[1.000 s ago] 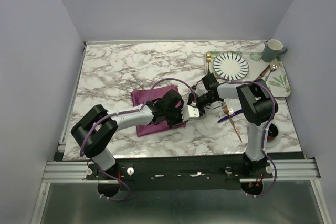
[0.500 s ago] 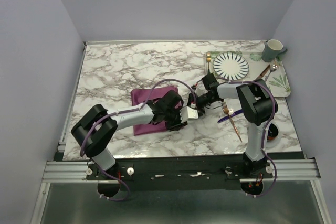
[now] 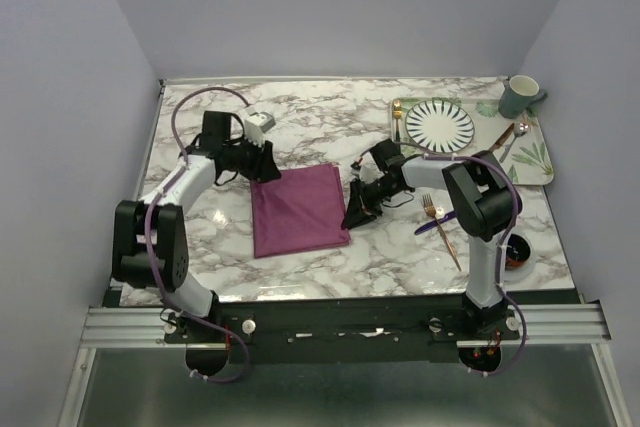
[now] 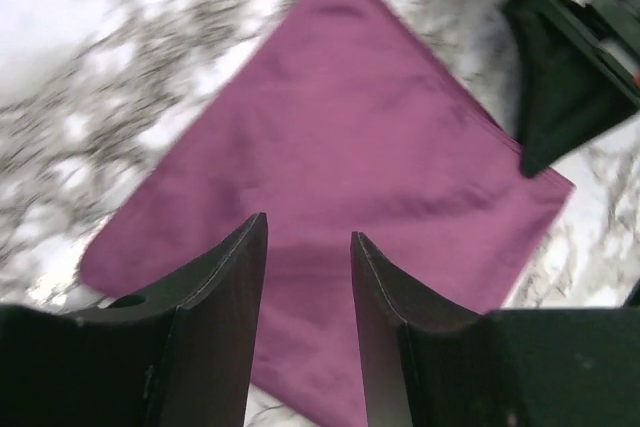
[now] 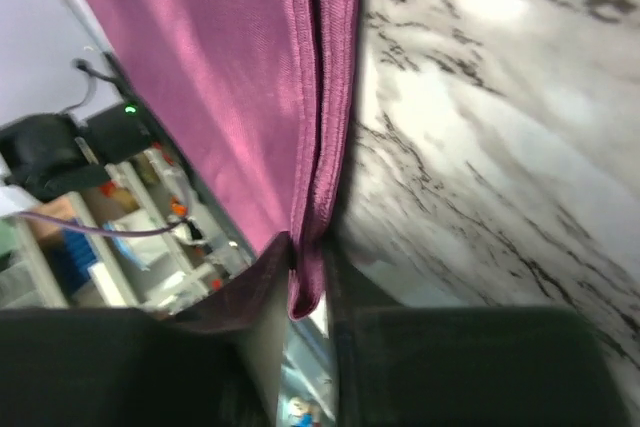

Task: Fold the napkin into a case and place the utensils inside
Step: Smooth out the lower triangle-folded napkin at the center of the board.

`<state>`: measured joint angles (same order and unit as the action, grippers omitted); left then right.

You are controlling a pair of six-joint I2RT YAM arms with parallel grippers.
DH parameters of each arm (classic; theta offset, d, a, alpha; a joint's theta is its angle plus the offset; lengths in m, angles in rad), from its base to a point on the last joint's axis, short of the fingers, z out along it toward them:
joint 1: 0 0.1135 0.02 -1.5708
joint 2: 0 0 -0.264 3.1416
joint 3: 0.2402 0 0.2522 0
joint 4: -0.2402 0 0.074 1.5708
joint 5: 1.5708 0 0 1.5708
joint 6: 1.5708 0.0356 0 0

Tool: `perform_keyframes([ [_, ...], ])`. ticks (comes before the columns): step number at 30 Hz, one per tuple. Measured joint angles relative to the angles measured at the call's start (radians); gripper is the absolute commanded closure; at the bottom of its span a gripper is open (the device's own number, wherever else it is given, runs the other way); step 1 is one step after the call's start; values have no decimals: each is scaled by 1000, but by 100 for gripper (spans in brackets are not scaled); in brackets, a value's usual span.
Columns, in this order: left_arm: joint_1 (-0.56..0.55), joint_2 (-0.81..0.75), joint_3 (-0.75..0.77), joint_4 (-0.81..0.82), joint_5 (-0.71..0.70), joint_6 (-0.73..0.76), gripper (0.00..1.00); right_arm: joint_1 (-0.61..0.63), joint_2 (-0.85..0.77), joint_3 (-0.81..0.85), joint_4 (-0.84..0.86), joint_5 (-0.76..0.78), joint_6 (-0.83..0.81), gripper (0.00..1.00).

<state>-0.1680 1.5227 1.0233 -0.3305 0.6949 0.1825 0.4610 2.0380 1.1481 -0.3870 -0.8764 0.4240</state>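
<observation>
Napkin (image 3: 298, 209) is lying flat on table (image 3: 400, 247), long axis running near–far. R gripper (image 3: 357, 212) is pinching its right hem, so it's nearer; cloth is lying to its left. L gripper (image 3: 262, 162) is hovering by far-left corner w/ jaws apart, empty.

Left wrist view: the napkin (image 4: 340, 147) is covered at its near corner by the left gripper (image 4: 308, 232); the marble table (image 4: 60, 87) left of the napkin is blurred. Right wrist view: the napkin is cut off by the top edge, and its hem is partly concealed between the fingers of the right gripper (image 5: 305, 247). Top view: a dark round object (image 3: 517, 252), well right of the napkin, is partly hidden by the right arm (image 3: 480, 207) and cannot be identified.
</observation>
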Motion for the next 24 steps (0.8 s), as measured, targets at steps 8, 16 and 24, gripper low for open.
perform_keyframes([
  [8,277,215,65,8,43,-224,36,10,32,91,-124,76,-113,99],
  [16,297,222,21,68,42,-406,34,18,46,162,-208,136,-199,99],
  [24,297,263,4,95,-15,-504,39,30,48,188,-254,162,-257,99],
])
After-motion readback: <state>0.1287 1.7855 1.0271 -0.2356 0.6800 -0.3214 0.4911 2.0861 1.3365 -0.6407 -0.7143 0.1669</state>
